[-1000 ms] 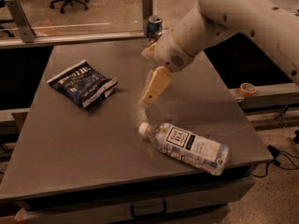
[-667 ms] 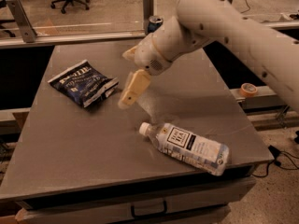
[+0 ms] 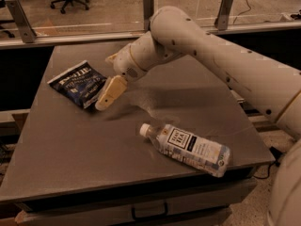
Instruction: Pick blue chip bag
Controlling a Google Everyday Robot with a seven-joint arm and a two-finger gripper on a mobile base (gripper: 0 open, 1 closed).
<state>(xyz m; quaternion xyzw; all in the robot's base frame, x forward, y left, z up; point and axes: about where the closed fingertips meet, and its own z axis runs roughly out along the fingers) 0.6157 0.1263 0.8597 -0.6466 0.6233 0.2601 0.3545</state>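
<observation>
The grey counter (image 3: pixel 66 149) carries everything. The white robot arm (image 3: pixel 221 60) reaches across it behind the clear plastic bottle (image 3: pixel 188 144), which lies on its side with its white label up and its cap pointing away from the front edge. Back and to the left of the bottle, well apart from it, the blue chip bag (image 3: pixel 77 81) lies flat. The tan end effector (image 3: pixel 109 94) hangs between bottle and bag, at the bag's edge and perhaps touching it. It is spread wide.
</observation>
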